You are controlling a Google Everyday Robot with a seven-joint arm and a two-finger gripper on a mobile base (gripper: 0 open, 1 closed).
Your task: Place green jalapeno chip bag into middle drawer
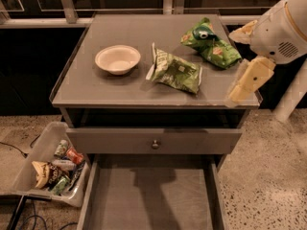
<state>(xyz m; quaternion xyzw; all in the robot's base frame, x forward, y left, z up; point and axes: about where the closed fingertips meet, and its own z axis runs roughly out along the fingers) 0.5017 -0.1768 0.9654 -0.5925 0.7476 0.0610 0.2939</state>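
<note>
The green jalapeno chip bag [176, 71] lies flat on the grey cabinet top [96, 87], right of centre, with its white sealed edge toward the bowl. The middle drawer [148, 198] is pulled out at the bottom of the view, its flat grey floor bare. My gripper [240, 94] hangs from the white arm [280, 30] at the cabinet's right front corner. It points down and left, to the right of the bag and apart from it.
A white bowl [117, 59] sits left of the bag. A brighter green bag [211, 46] lies at the back right. A closed drawer front with a round knob [155, 143] is above the open drawer. A bin of snacks [57, 169] stands on the floor at the left.
</note>
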